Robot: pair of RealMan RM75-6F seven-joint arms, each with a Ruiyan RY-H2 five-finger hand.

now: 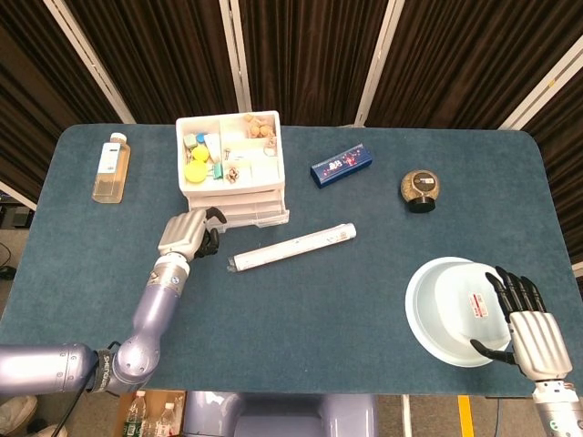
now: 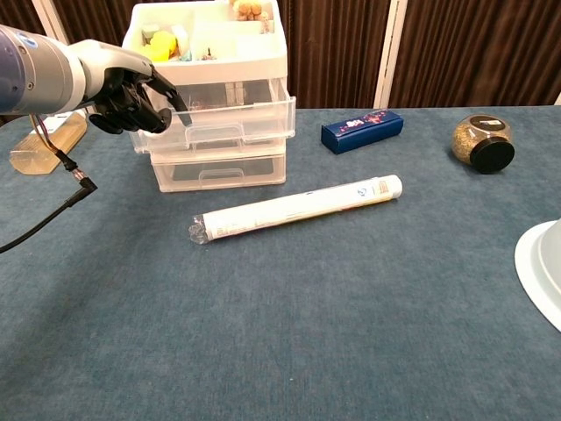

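Observation:
A white three-drawer unit [image 1: 232, 177] [image 2: 219, 167] stands at the back left, its open top tray full of small items. Its upper clear drawer [image 2: 230, 123] juts forward out of the stack. My left hand [image 1: 189, 234] [image 2: 131, 88] is at that drawer's left front corner, with its fingers curled around the drawer's front edge. A long white tube [image 1: 291, 248] [image 2: 298, 209] lies just in front of the unit. My right hand [image 1: 531, 330], seen only in the head view, lies with fingers spread at the right side of a white bowl [image 1: 437, 314] [image 2: 543, 272], holding nothing.
An amber bottle [image 1: 111, 167] [image 2: 48, 140] lies at the far left. A blue box [image 1: 342, 164] [image 2: 362, 130] and a round jar [image 1: 420, 189] [image 2: 480, 143] sit toward the back right. A black cable [image 2: 74, 180] hangs from my left arm.

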